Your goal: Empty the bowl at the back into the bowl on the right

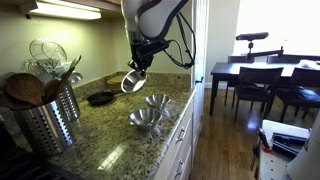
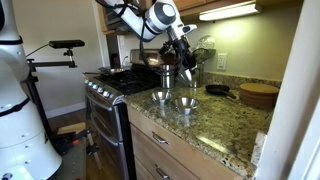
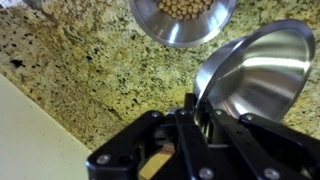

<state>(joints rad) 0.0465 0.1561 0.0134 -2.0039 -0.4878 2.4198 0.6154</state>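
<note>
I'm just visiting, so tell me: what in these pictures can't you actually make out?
Wrist view: the bowl of beige pellets is cut off by the top edge.
Wrist view: the tilted bowl in the claw is partly hidden by the jaws.
Both exterior views: any bowl's contents are too small to tell.

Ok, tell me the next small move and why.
Probably tip the held bowl back level and lower it onto the counter. The jaws grip its rim, it hangs tilted, its visible inside looks empty, and the other bowl already holds the beans.
</note>
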